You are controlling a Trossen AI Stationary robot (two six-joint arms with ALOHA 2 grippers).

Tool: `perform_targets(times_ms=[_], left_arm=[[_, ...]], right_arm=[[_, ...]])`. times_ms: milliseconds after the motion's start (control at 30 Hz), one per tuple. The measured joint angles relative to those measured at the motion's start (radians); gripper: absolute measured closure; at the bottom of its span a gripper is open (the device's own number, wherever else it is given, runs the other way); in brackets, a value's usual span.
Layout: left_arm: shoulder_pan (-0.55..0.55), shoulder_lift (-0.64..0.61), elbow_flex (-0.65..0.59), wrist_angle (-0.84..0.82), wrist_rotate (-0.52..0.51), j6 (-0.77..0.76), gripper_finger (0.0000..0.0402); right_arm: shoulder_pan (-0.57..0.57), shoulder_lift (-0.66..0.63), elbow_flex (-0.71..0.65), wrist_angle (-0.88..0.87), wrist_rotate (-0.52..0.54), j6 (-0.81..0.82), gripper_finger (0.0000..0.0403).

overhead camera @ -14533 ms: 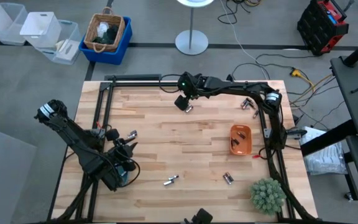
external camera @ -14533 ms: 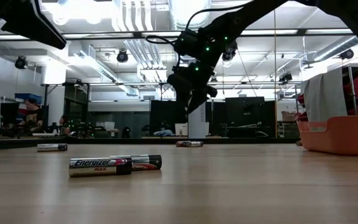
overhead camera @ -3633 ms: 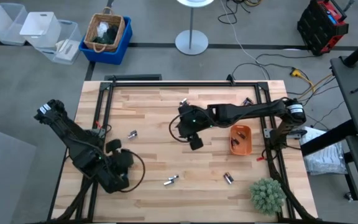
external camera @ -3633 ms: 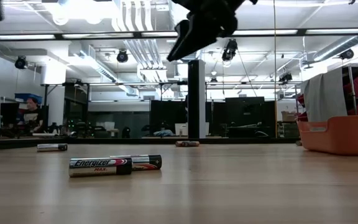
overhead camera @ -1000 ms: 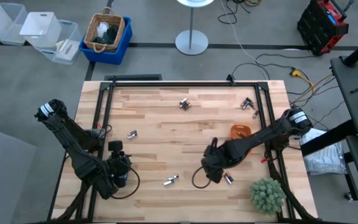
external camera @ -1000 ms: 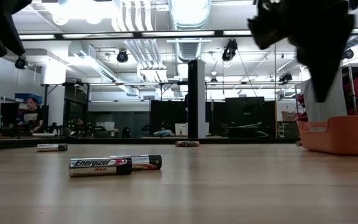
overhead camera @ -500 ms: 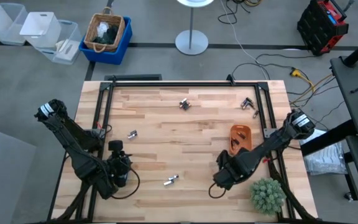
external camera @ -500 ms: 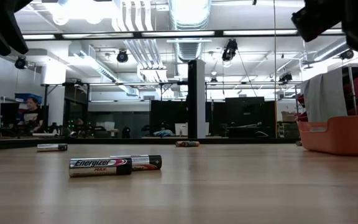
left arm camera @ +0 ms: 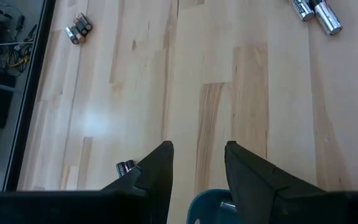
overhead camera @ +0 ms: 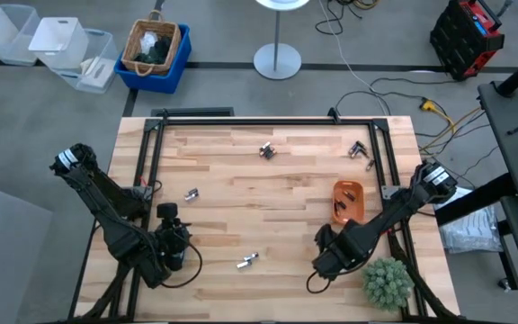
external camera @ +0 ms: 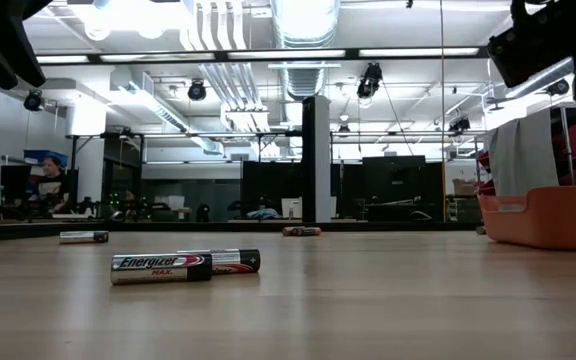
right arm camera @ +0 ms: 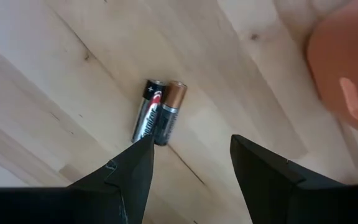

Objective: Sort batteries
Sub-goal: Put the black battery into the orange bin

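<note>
The right arm's dark 2-finger gripper (right arm camera: 191, 165) is hovering with fingers spread over 2 small mostly black cylindrical batteries (right arm camera: 158, 112), lying touching side by side near the shallow orange plastic tray (overhead camera: 347, 202), apparently lining up a grab. The left gripper (left arm camera: 197, 168), also spread, is waiting well away from that tray.

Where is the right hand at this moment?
In the high view, the right hand is low over the table's near right part, between the orange tray and the green plant. Its wrist view shows it open above a pair of batteries.
</note>
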Motion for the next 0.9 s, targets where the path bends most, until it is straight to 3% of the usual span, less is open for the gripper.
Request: perform_targets(times_ms=[900], left_arm=[[0.000,0.000,-0.004,0.008,-0.001,-0.001,0.0277]], right_arm=[[0.020,-0.005,-0.129,0.149,-0.034,0.067,0.0197]])
